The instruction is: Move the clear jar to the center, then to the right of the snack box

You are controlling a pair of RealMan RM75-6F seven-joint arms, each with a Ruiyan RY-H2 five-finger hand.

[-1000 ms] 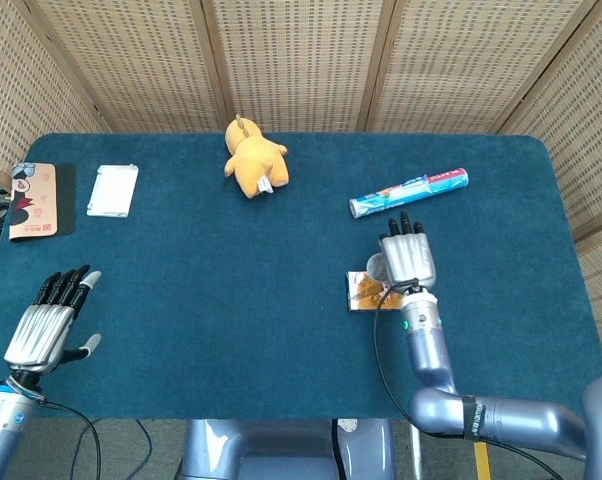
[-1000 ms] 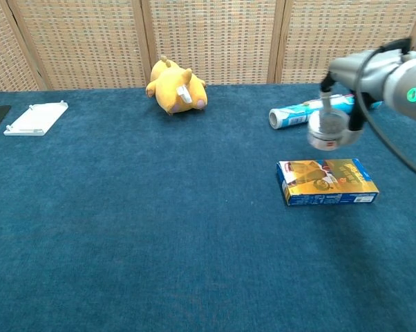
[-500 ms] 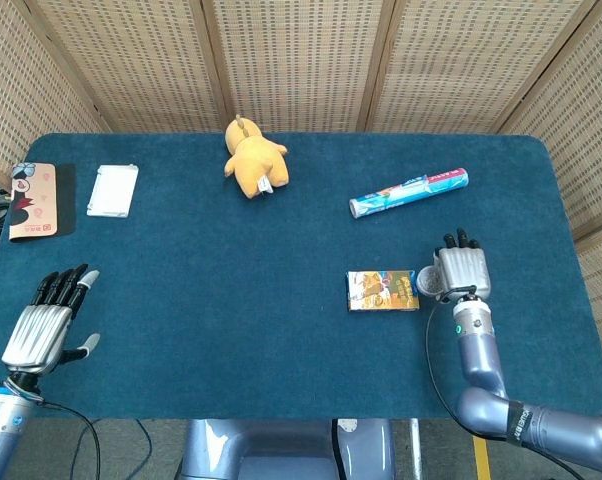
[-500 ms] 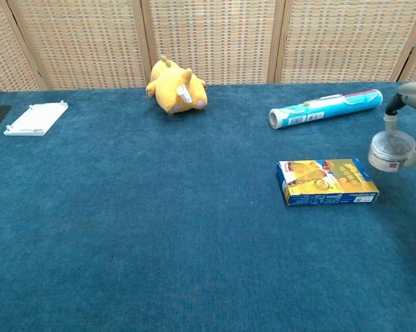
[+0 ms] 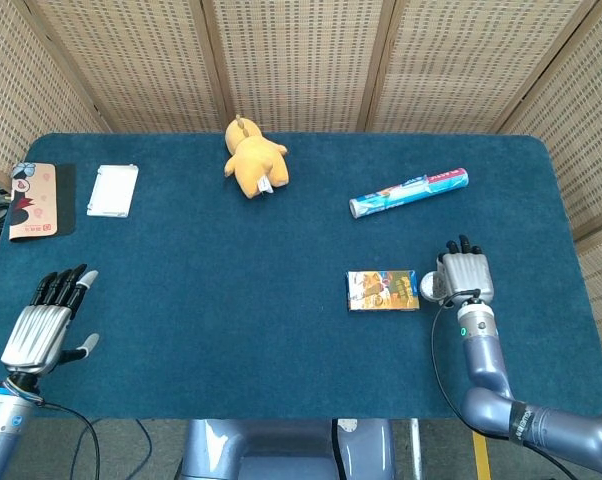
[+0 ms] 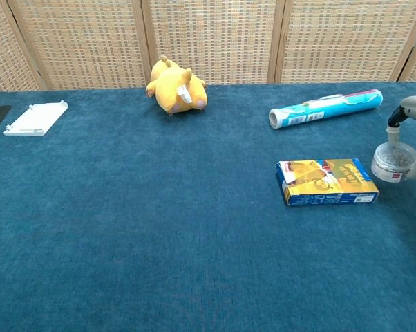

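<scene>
The clear jar (image 6: 393, 162) sits low just right of the snack box (image 6: 327, 181), close to the blue table top; whether it touches the cloth I cannot tell. My right hand (image 5: 465, 275) grips it from the right side, with the jar (image 5: 432, 286) peeking out at the hand's left edge in the head view. In the chest view only part of that hand (image 6: 414, 116) shows at the frame's right edge. The orange snack box (image 5: 382, 291) lies flat. My left hand (image 5: 49, 322) hovers open at the near left corner, holding nothing.
A yellow plush toy (image 5: 253, 158) lies at the back middle. A blue tube (image 5: 408, 192) lies behind the snack box. At the far left are a white flat case (image 5: 113, 190) and a tan card (image 5: 33, 199). The table's right edge (image 5: 577, 270) is near my right hand.
My right hand carried the jar from above the snack box rightward past it, then lowered it beside the box's right end. The left hand stayed put.
</scene>
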